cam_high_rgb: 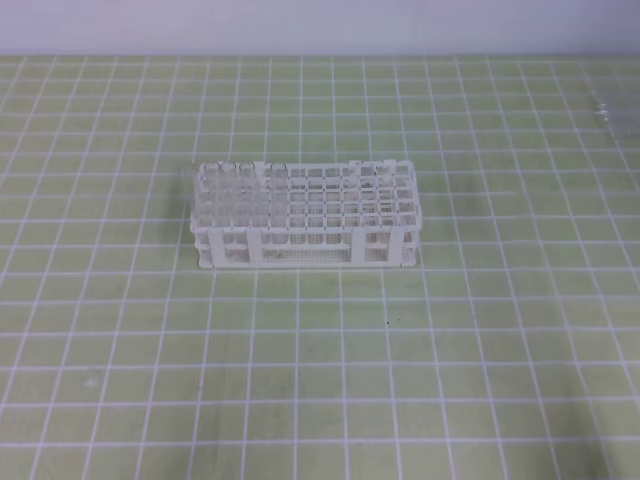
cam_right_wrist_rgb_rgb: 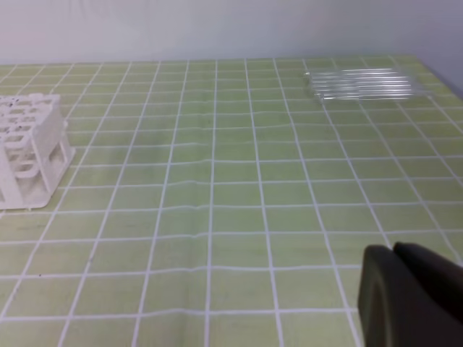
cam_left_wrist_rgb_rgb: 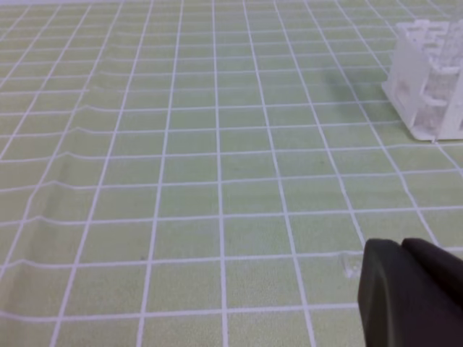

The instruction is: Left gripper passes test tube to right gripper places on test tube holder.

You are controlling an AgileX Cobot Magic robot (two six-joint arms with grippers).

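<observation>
The white test tube holder stands mid-table, with clear tubes upright in its left cells. Its corner shows in the left wrist view and in the right wrist view. Several clear test tubes lie side by side on the mat at the far right, faint in the high view. The left gripper and the right gripper show only as black finger ends low in their own views. Their fingers are pressed together and hold nothing. Neither arm appears in the high view.
A green mat with a white grid covers the table. A pale wall runs along its far edge. Creases ripple the mat on the left of the left wrist view.
</observation>
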